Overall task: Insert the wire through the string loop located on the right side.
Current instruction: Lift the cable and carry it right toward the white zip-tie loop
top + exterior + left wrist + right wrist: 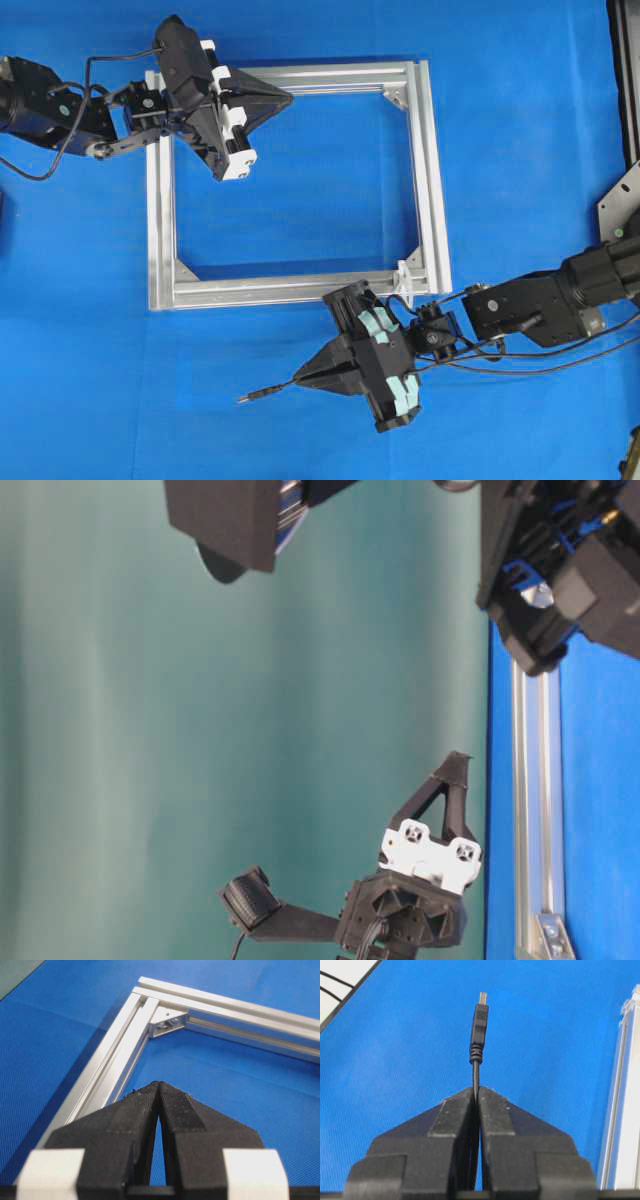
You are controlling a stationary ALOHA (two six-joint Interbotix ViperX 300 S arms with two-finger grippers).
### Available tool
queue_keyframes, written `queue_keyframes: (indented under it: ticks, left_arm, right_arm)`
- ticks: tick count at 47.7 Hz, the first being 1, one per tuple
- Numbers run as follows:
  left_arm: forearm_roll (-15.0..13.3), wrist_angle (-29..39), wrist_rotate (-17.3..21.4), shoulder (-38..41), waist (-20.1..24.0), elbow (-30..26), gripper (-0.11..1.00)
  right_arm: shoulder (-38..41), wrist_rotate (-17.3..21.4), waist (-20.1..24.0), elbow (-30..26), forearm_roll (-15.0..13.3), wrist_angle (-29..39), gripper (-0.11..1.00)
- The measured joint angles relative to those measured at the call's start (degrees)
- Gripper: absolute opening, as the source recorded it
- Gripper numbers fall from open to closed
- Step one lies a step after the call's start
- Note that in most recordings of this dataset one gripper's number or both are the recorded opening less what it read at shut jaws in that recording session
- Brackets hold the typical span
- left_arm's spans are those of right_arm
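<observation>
My right gripper (298, 378) is shut on the wire (268, 391) below the frame's front rail, held above the blue mat. A short length sticks out leftward past the fingertips and ends in the dark plug tip (247, 398). In the right wrist view the plug (479, 1022) stands straight ahead of the closed gripper (475, 1090). A small whitish string loop (405, 271) sits at the frame's lower right corner, up and to the right of the gripper. My left gripper (288, 97) is shut on nothing and hovers over the frame's top left part (158, 1083).
The silver square frame (430, 180) lies flat on the blue mat, with triangular brackets in its corners (167, 1019). One frame rail (619, 1110) runs along the right edge of the right wrist view. Black arm cables trail at the far right (560, 360).
</observation>
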Motion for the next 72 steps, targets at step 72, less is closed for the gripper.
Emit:
queue_keyframes:
  ticks: [72]
  left_arm:
    - [0.0,0.0,0.0,-0.1,0.0,0.0,0.0]
  right_arm:
    - [-43.4,0.5,2.1,41.2,0.2,8.2,-0.04]
